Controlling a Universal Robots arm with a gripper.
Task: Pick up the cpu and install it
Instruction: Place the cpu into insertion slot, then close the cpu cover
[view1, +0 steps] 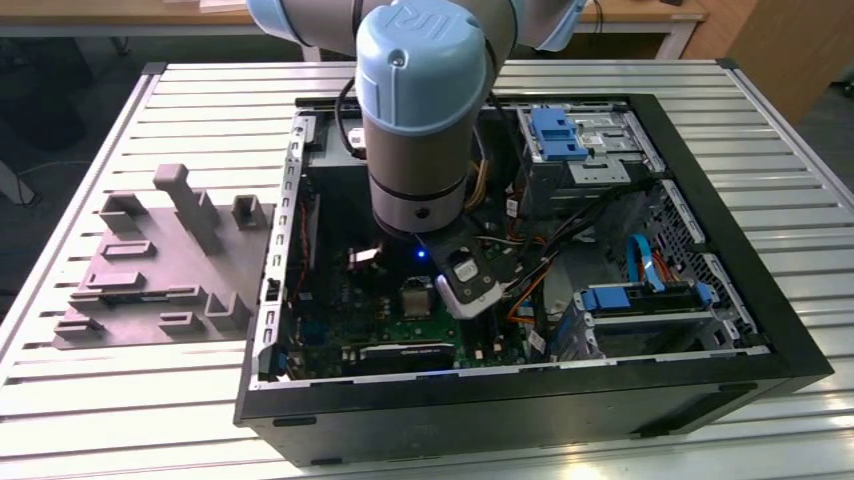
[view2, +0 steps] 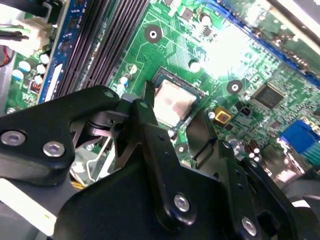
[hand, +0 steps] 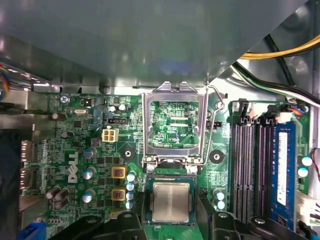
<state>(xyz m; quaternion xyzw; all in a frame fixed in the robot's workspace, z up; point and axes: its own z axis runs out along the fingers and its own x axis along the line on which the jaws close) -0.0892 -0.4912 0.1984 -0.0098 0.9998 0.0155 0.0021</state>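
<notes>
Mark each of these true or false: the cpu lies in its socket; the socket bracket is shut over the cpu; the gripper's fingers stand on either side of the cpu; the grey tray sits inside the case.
1. The cpu lies in its socket: true.
2. The bracket is shut over the cpu: false; it stands flipped open beside the socket.
3. The gripper has a finger on either side of the cpu: true, seen in both wrist views.
4. The grey tray sits inside the case: false; it lies on the table, at the exterior view's left of the case.
</notes>
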